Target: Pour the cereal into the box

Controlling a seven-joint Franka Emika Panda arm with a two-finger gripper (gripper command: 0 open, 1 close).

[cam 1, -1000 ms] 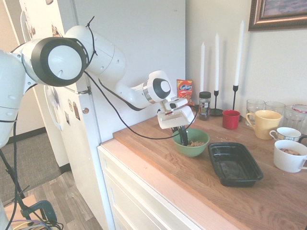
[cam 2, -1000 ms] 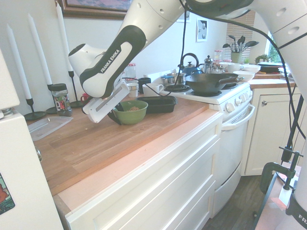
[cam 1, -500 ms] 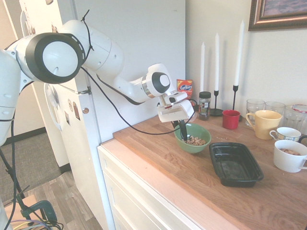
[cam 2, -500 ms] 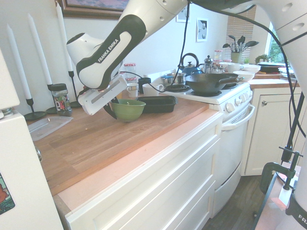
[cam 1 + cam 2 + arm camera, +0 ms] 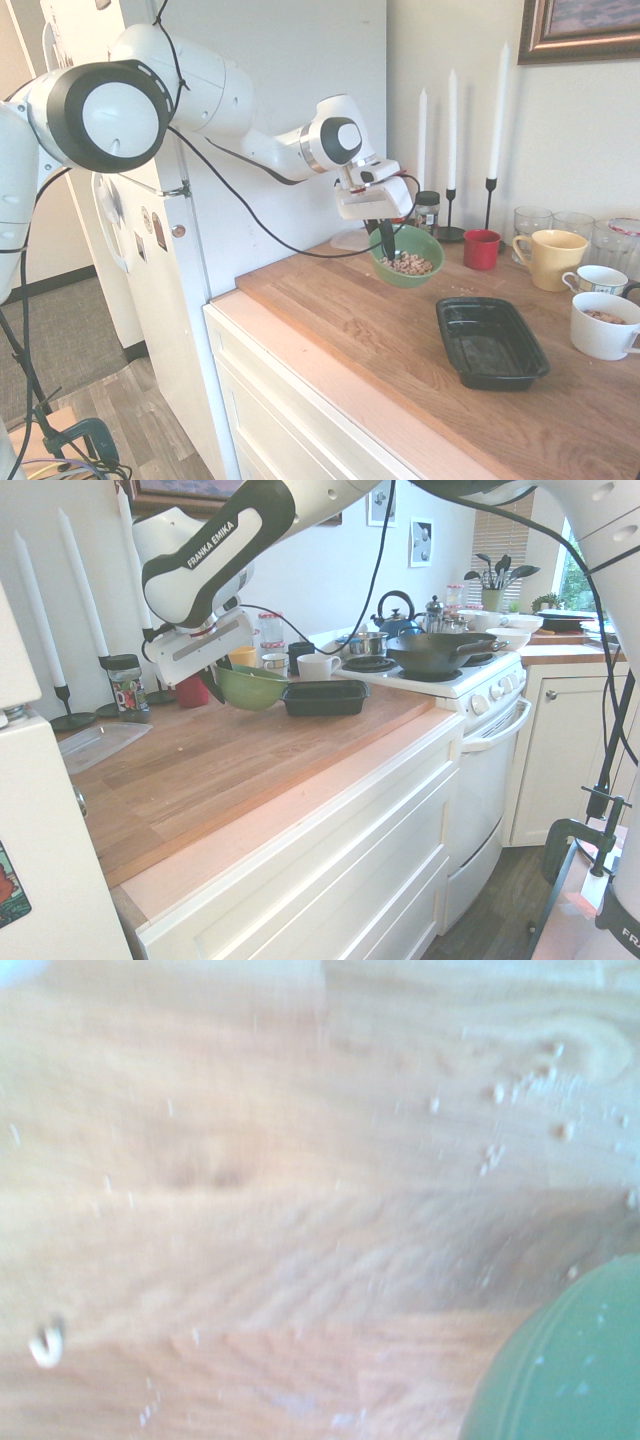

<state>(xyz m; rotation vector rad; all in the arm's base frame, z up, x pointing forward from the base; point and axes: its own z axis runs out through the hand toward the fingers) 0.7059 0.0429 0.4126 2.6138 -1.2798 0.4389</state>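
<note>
Above the counter point(image 5: 380, 330), "FRANKA EMIKA" arm point(image 5: 215, 542), gripper point(image 5: 388, 246) clamping cereal bowl point(image 5: 407, 257)

1. My arm point(image 5: 200, 90) is glossy white, built of rounded, bulbous segments.
2. Each joint I see carries a dark grey ring round a white cap point(image 5: 110, 115); a smaller one sits near the wrist point(image 5: 345, 140).
3. A thin black cable point(image 5: 240, 215) loops loosely along the arm's outside.
4. One link has a black panel with white lettering "FRANKA EMIKA" point(image 5: 215, 550).
5. The hand is a flat white block point(image 5: 195, 645).
</note>
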